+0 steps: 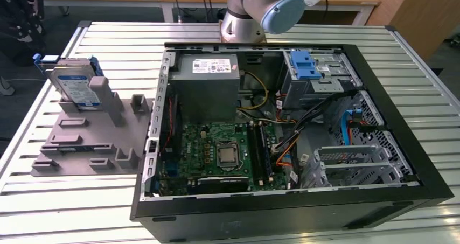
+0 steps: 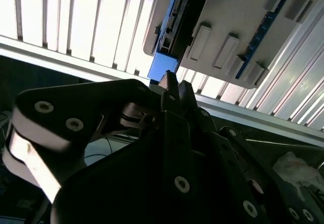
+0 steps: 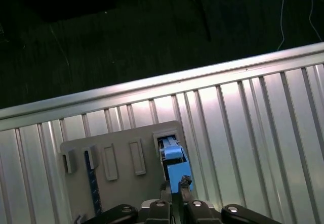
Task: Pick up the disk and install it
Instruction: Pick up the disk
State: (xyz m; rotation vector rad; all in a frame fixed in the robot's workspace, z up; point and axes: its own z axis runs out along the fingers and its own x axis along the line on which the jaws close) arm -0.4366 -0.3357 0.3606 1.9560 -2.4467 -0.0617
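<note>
Because grey moulded plastic stand (image 1: 93,131) props flat silver, blue-framed disk (image 1: 75,88) on edge beside open black computer case (image 1: 402,93), bracket edge faces up, free for grasp. Black gripper (image 3: 177,185) hangs above disk, clear of it, fingertips together, empty.

This is a robotics lab or workshop: a robot arm (image 1: 248,15) stands on a slatted metal table (image 1: 72,211) beside an opened computer case (image 1: 287,222), with wooden desks (image 1: 345,0) behind.
</note>
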